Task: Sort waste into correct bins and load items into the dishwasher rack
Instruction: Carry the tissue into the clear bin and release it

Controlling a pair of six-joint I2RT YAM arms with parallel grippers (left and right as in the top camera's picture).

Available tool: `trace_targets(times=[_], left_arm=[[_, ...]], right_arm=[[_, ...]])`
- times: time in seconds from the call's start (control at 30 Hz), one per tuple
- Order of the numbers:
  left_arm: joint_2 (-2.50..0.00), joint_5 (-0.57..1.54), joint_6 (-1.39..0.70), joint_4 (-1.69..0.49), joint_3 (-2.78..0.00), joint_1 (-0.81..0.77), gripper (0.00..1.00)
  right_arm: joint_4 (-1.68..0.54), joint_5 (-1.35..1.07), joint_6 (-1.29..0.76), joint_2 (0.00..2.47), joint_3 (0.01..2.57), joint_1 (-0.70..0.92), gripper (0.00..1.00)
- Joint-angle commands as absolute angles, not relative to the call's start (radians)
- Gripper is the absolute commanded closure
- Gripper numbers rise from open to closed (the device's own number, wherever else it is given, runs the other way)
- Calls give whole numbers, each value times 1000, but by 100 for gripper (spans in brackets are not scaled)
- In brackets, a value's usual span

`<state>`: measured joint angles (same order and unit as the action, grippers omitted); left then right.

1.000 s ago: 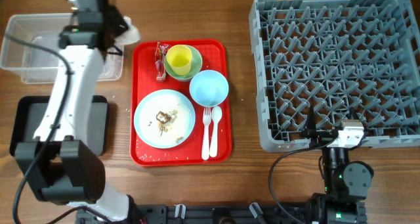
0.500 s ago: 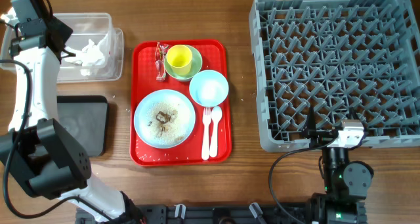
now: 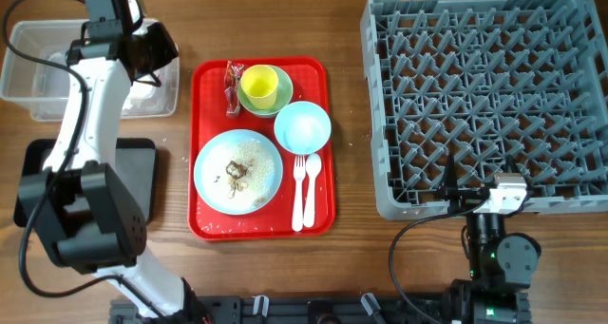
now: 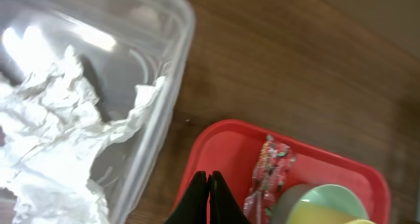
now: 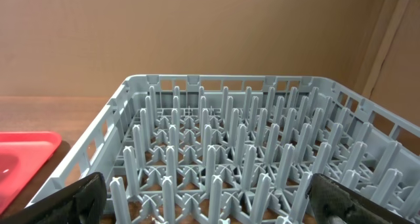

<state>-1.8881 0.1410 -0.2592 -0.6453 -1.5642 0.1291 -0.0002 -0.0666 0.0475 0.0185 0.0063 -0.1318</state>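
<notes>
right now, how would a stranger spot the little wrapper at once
Start at the red serving tray. In its far left corner, beside the pale-green bowl holding the yellow cup, lies the small red wrapper. It is the only crinkled strip there; its neighbours are smooth dishes.

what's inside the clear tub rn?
Crumpled white napkins, seen from the left wrist. Overhead, the left arm covers part of the clear tub.

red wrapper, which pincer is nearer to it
Left. The left pincer is just beside the wrapper at the tray's edge; the right pincer is far off at the rack's near side.
</notes>
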Motion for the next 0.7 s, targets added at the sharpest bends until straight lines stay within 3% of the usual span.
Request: trace_targets(times=[0.0, 0.67], left_arm=[[-1925, 110, -246, -669, -1569, 146, 96], [-1972, 33, -246, -717, -1569, 239, 95]], right_arm=[[2, -58, 52, 14, 5, -136, 0], [2, -58, 52, 14, 5, -136, 0]])
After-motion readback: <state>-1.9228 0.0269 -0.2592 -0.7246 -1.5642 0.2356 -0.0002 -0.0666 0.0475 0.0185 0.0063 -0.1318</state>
